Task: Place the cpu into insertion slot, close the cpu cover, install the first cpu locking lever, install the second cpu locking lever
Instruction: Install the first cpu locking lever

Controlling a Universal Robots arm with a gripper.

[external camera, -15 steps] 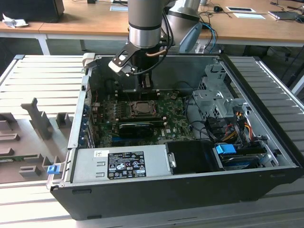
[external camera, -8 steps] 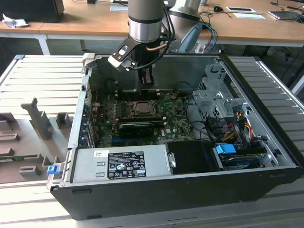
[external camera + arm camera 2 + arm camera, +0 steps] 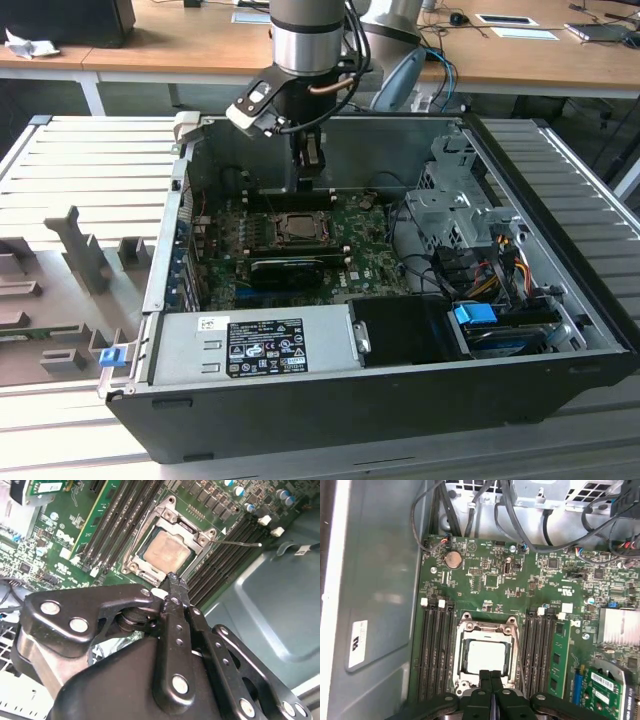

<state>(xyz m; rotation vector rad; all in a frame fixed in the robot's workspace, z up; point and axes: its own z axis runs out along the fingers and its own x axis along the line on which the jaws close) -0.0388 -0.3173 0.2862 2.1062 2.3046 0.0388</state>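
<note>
The cpu lies within the cpu cover on the motherboard, memory slots flanking both sides.

Pale silver-grey cpu flat in the insertion slot, windowed metal cpu cover down around it

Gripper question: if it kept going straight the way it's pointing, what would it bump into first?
Probably the near edge of the cpu cover, the metal frame around the cpu; the shut gripper points at that rim. How high it hangs above is unclear.
</note>
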